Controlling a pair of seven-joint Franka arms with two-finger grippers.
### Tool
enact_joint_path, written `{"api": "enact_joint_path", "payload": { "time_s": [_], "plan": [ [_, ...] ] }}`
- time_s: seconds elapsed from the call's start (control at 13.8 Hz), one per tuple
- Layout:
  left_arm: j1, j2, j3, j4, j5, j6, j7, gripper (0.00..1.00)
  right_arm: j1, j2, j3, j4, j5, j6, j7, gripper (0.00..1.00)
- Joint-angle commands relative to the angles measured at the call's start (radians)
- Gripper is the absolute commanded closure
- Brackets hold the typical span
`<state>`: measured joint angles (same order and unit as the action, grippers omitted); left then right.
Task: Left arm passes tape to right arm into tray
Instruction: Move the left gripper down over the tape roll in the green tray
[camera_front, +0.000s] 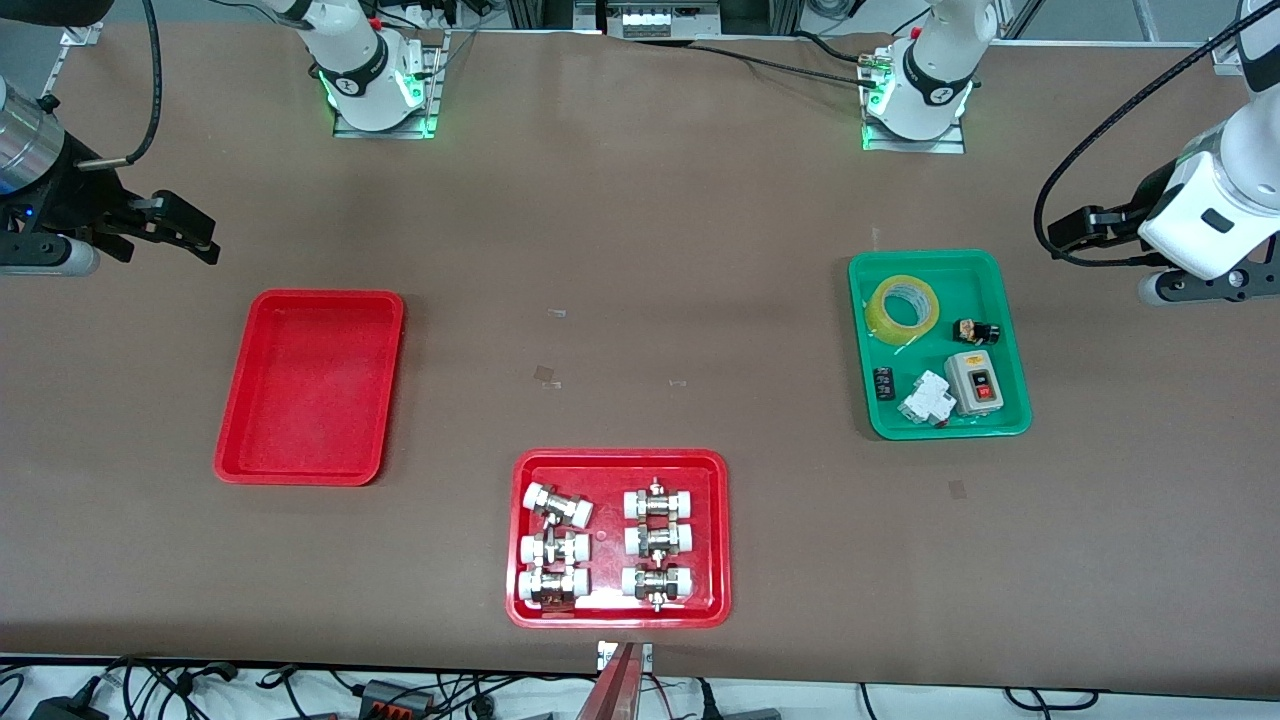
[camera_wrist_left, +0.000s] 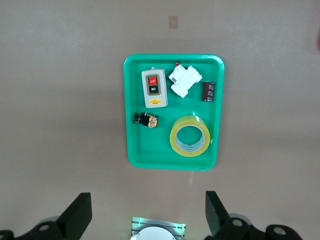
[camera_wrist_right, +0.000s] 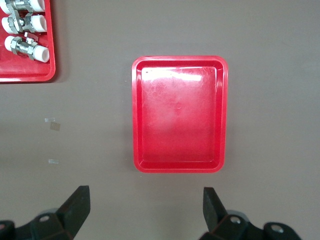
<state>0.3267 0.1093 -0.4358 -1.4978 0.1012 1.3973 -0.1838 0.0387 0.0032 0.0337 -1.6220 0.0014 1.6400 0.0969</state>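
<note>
Both grippers hang with fingers spread wide and empty: the left gripper (camera_wrist_left: 147, 215) over bare table beside the green tray (camera_front: 1008, 330), the right gripper (camera_wrist_right: 145, 210) beside the empty red tray (camera_front: 232, 440). The tape (camera_front: 903, 310) lies flat in the green tray, near a grey switch box (camera_wrist_left: 154, 88) whose buttons read "OFF" and "ON".

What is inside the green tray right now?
The green tray holds the tape lying flat, a grey on/off switch box, a white breaker, a small black-and-gold part and a small black cylinder. Whatever is under the tape is covered.
</note>
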Motion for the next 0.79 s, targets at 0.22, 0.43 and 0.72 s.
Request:
{"api": "enact_joint_path", "payload": {
  "time_s": [0.22, 0.43, 0.72],
  "plan": [
    [-0.001, 0.0, -0.027, 0.024, 0.018, -0.011, 0.007, 0.0, 0.006, 0.008, -0.001, 0.025, -0.031, -0.022, -0.002, 0.0],
    [-0.005, 0.036, -0.027, 0.018, 0.017, -0.017, 0.023, 0.0, 0.009, 0.006, -0.001, 0.022, -0.031, -0.025, 0.014, 0.0],
    [0.008, 0.194, -0.026, -0.028, 0.018, 0.043, 0.015, 0.0, 0.009, 0.006, -0.001, 0.019, -0.031, -0.028, 0.015, 0.0]
  ]
}}
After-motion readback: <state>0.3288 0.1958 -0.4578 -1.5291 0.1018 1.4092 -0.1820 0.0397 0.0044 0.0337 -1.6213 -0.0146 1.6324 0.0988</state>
